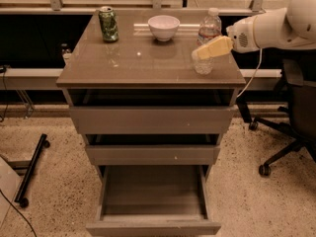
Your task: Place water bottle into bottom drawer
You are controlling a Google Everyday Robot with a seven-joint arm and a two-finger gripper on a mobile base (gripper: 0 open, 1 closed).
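Gripper [200,52] at water bottle [209,31], grip cannot tell | label writing unreadable | bottom drawer [153,227] open

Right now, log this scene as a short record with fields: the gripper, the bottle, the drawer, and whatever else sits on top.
effector: gripper at the right side of the cabinet top, crossing in front of the water bottle
target: water bottle upright, right front of the top
destination: bottom drawer pulled out, nothing visible inside
others: green can back left; white bowl back centre
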